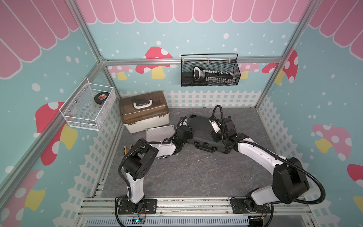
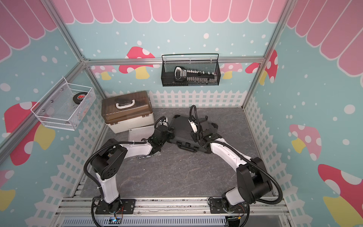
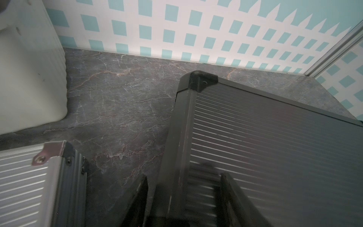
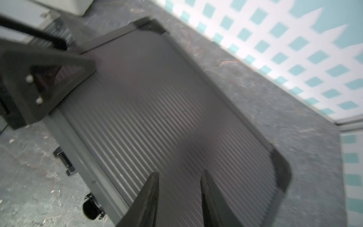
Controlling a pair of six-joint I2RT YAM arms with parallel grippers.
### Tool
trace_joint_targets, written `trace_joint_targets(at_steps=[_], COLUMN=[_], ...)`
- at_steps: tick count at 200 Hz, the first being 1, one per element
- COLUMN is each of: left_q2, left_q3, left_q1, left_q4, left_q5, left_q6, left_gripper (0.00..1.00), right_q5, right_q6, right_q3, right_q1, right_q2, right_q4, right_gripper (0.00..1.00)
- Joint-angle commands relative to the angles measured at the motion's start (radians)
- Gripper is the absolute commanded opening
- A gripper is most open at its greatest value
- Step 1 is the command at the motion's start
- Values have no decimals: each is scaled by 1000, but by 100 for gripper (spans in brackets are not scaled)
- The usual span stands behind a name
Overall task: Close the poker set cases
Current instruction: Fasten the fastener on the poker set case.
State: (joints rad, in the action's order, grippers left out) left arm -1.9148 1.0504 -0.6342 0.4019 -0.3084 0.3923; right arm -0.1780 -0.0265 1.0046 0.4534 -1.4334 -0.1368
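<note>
Well, dark case [image 1: 200,127] looks stiff, heavy, ribbed lid likely slick: push flat by handle edge; left claw [image 3: 183,175] released astride its side rail, right claw [image 4: 179,173] released over lid.

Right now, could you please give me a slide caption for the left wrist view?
Left hand open astride an edge of the dark case, silver case and cream box nearby.

The large case [image 1: 200,128] lies on the bench [image 1: 196,173]. Left of it, just beside, lies the small case [image 1: 159,132]. Further left and more to the back stands the tall box [image 1: 144,114].
</note>
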Motion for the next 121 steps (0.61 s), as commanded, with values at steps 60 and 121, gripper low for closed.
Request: trace_joint_targets(at_steps=[60,121], left_q2=[71,358], left_q3=[-24,-200], left_q1=[-24,-24], left_q4=[-236,-224], left_q5=[37,-213], left_q6=[-60,-116], left_gripper=[59,71], right_q5=[-250,-260], right_q6=[154,194], right_q3=[-238,-442], right_q1=[-72,-196], right_q2=[185,314], right_q4=[70,201], right_gripper=[50,77])
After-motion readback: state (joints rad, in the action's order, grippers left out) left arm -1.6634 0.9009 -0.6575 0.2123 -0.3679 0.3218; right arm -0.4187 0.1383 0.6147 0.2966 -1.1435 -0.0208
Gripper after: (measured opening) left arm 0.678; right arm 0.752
